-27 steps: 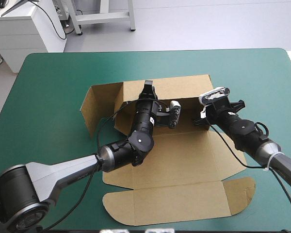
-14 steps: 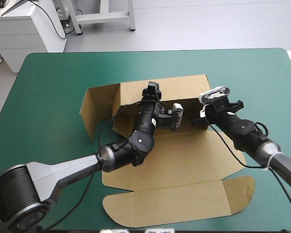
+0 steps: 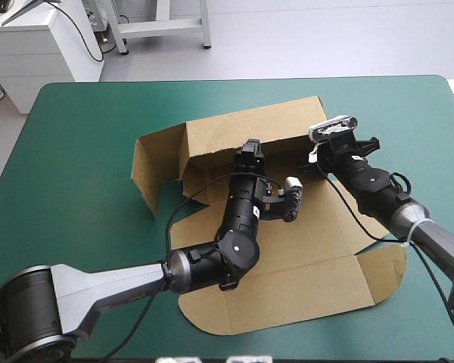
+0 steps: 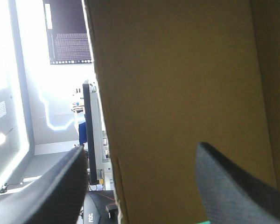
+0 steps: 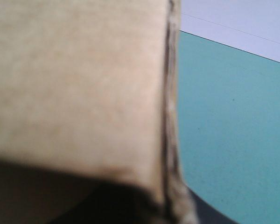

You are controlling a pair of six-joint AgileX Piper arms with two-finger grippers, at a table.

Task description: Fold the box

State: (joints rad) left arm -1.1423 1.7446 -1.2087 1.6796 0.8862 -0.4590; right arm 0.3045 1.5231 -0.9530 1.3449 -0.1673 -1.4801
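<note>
Box (image 3: 287, 257) sits mid-way across the teal-green table (image 3: 76, 136), lid flap (image 3: 287, 306) flat toward the near edge. Farther in, our left gripper (image 3: 250, 149) stands spread inside against the raised far wall (image 3: 234, 132). We should push evenly, close to the crease. At the wall's right end is our right gripper (image 3: 312, 165); whether it grips, we cannot tell.

The box (image 5: 79, 74) — blurred, close up in the right wrist view

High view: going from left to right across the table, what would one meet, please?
Bare teal-green cover → box's raised side flap → left gripper, jaws open → right gripper → lid's rounded corner tab → bare cover again.
</note>
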